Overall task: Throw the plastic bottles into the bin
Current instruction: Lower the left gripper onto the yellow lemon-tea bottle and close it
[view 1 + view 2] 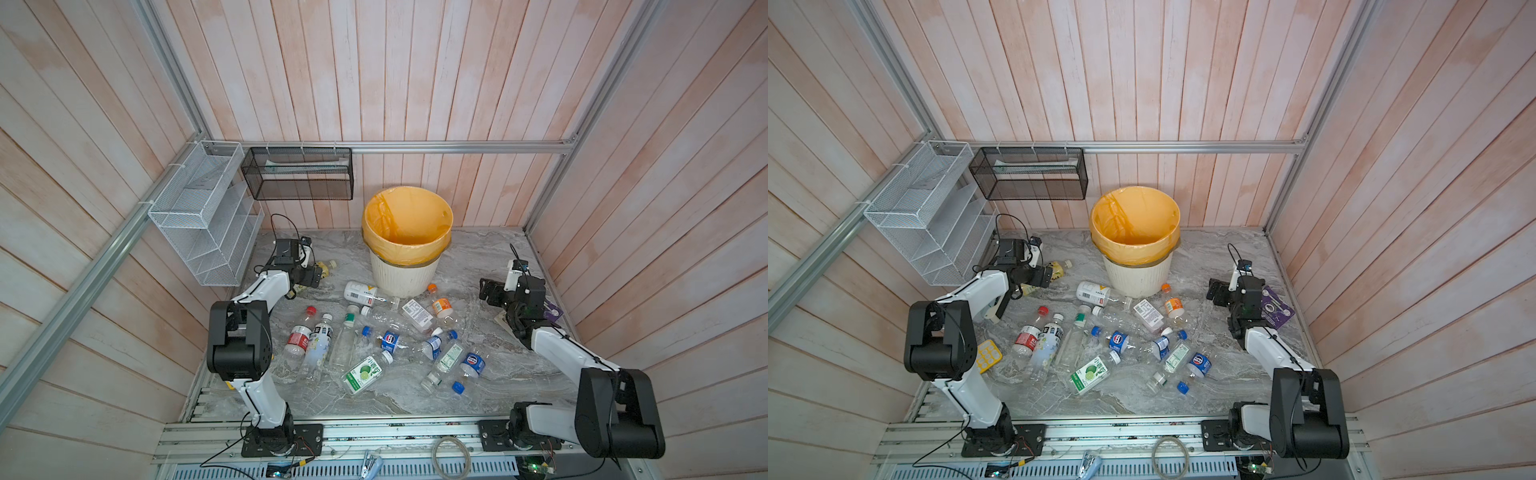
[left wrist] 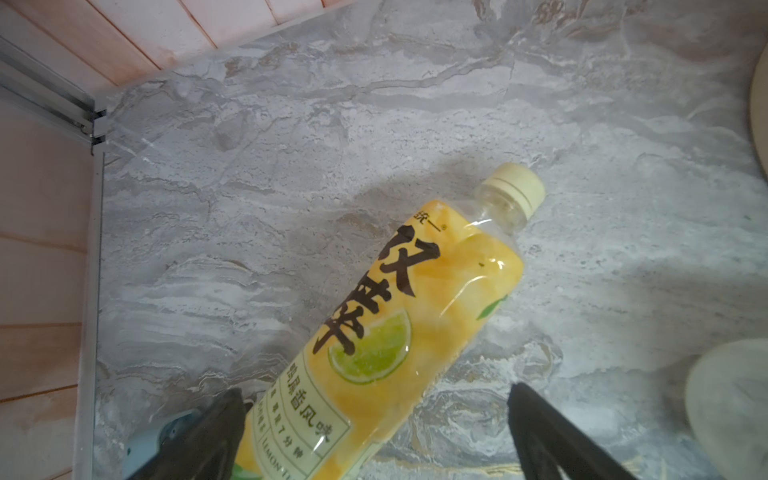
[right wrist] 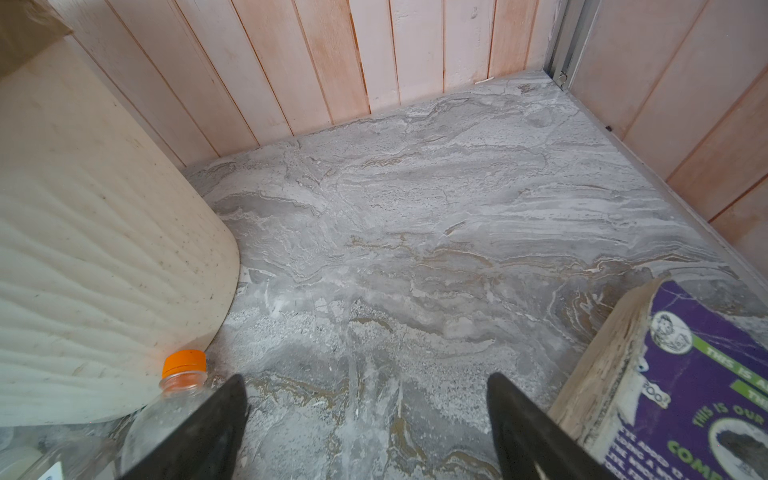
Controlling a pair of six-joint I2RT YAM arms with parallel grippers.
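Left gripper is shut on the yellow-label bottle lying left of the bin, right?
Not quite. The left gripper is open, not shut. In the left wrist view its jaws stand wide on either side of the yellow-label bottle, and one finger is clear of it. The rest holds: in a top view the bottle lies left of the bin.

The bin [image 1: 401, 278] is set at the back middle of the table [image 1: 478, 382]. The plastic bottles [image 1: 390, 340] are strewn before it, the nearest just beside its base. One bottle [image 2: 395, 316] is laid apart, left of the bin. A rack [image 1: 199, 224] and a basket [image 1: 299, 174] are hung above the back left corner. A book [image 1: 1277, 309] is placed at the right edge, a calculator [image 1: 988, 354] at the left.
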